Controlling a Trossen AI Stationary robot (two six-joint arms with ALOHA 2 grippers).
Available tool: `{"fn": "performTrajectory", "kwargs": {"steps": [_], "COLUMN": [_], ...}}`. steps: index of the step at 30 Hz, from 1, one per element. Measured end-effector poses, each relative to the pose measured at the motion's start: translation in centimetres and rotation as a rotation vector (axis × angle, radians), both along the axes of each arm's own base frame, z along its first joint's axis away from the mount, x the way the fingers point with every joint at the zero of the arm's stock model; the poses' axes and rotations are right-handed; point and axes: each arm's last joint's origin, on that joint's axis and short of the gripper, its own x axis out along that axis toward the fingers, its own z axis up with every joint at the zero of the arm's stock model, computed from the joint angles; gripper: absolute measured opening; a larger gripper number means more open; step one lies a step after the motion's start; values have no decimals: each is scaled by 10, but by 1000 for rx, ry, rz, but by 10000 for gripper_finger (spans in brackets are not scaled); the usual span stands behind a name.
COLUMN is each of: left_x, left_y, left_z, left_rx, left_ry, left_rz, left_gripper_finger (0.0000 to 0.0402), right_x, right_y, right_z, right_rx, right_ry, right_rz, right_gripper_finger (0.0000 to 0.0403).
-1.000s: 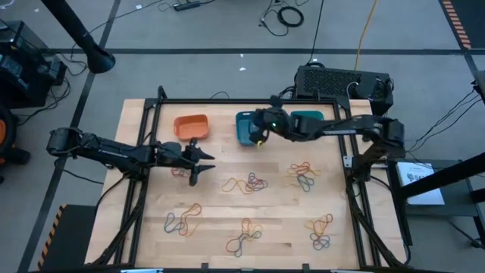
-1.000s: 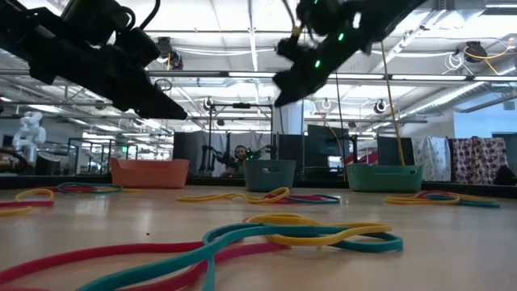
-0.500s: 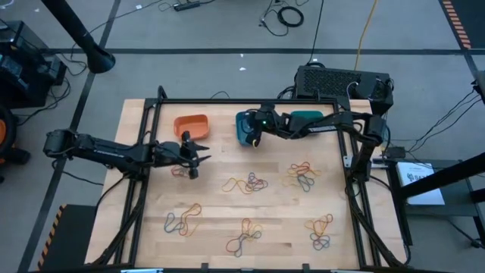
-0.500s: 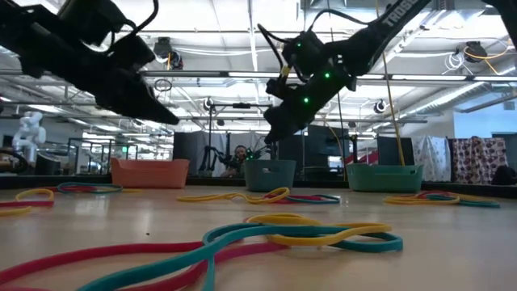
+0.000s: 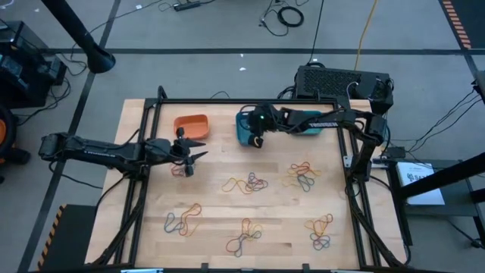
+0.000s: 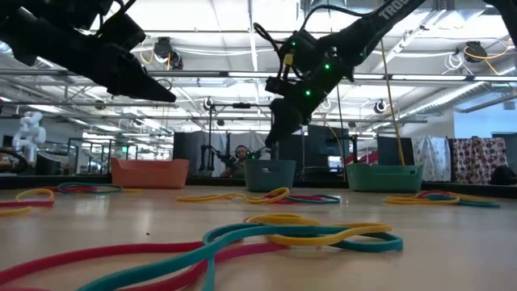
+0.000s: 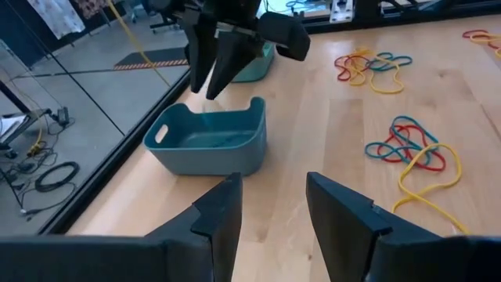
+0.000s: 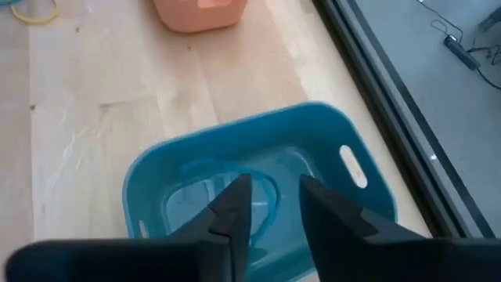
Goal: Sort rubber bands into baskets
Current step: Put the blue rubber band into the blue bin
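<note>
Shifted since a second ago: right gripper (image 5: pixel 258 140) lower over the blue basket (image 5: pixel 247 129), fingers now parted.
Seen inside blue basket: blue band (image 8: pixel 227 188) on the floor. Left gripper (image 5: pixel 195 154) just below orange basket (image 5: pixel 191 126), jaws spread, holding nothing. Teal basket (image 5: pixel 309 121) behind right arm. Remaining rubber bands (image 5: pixel 248 183) scattered in clusters over table (image 5: pixel 273 220).
</note>
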Motion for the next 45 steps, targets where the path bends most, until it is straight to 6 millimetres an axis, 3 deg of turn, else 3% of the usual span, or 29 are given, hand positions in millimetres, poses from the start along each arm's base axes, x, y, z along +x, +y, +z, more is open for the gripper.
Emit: {"fn": "performTrajectory", "kwargs": {"steps": [12,22,34,39,45], "left_x": [-1,-4,-8,-11,-11], "left_y": [0,-1,-1,-1,-1], "left_z": [-3,-10,-19,-22,-23], "left_rx": [-1,-58,-147,-187,-225], "left_ry": [28,98,168,196,193], "left_rz": [0,3,45,68,88], "left_gripper_finger": [152,152,152,152,152], "right_x": [9,28,38,31,16], "right_y": [0,44,115,143,163], "right_z": [41,53,51,36,14], "right_rx": [45,28,66,165,213], "right_ry": [69,17,18,92,230], "right_rz": [-5,117,334,470,497], "right_gripper_finger": [167,171,171,171,171]}}
